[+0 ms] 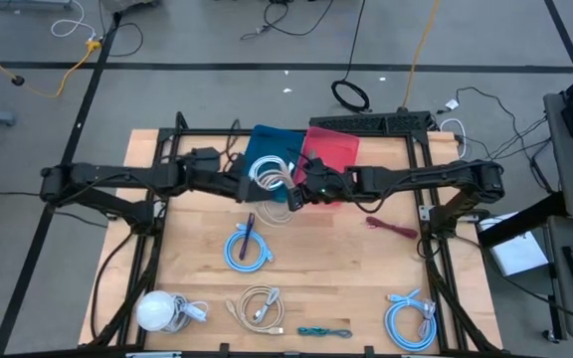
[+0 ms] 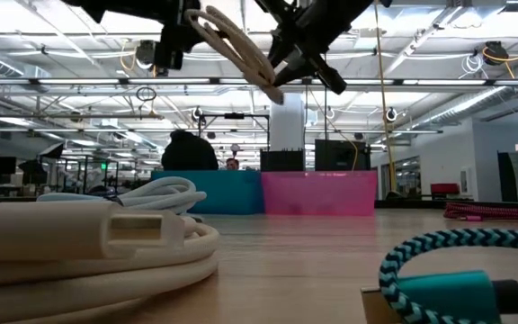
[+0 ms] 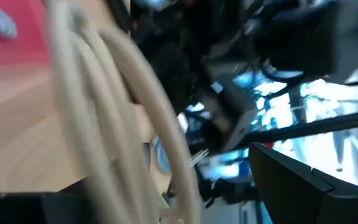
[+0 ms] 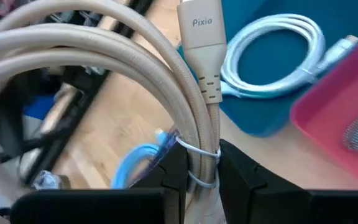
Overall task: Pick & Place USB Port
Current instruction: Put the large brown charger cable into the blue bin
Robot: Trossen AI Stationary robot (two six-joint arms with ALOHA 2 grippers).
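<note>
2 hands (image 1: 288, 195) (image 1: 250, 186), 1 beige cable (image 4: 185, 112), aloft.

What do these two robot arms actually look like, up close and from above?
Both the left arm and the right arm are slim, dark, nearly black, built of jointed segments with bulkier blocks at the joints. Each ends in two flat, dark fingers with squared edges. Hardly any markings or colours show on the arms themselves.
</note>
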